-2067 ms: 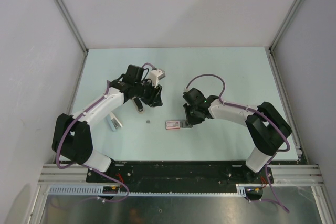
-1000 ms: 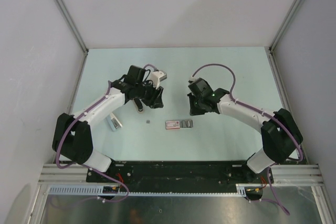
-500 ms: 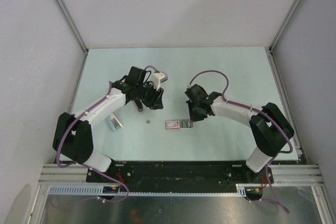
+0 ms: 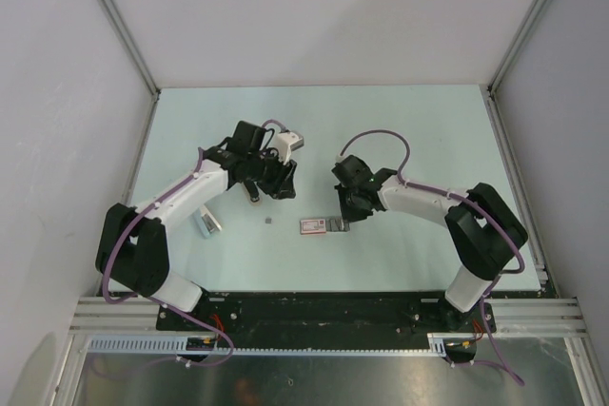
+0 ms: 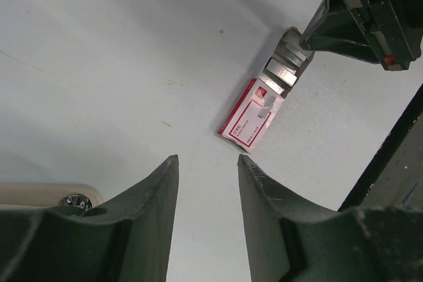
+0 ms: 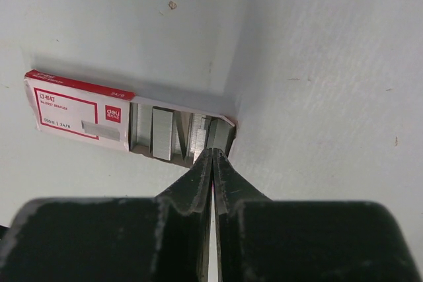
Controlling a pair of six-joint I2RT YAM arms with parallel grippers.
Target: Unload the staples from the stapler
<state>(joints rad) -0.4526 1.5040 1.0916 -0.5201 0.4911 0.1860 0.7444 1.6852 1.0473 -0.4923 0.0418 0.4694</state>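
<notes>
The stapler [image 4: 254, 194] lies on the counter [image 4: 400, 121] just beside my left end effector [image 5: 206, 163], whose fingers stand spread and empty. The staples [image 6: 162, 133] sit as silvery strips in the open end of a red-and-white box [image 6: 79, 111] marked "deli" and "24/6". My right end effector [image 6: 213, 152], lifted clear a second ago, is back down at that open end with its fingers pressed together against the last strip, so I judge the unloading nearly done.
</notes>
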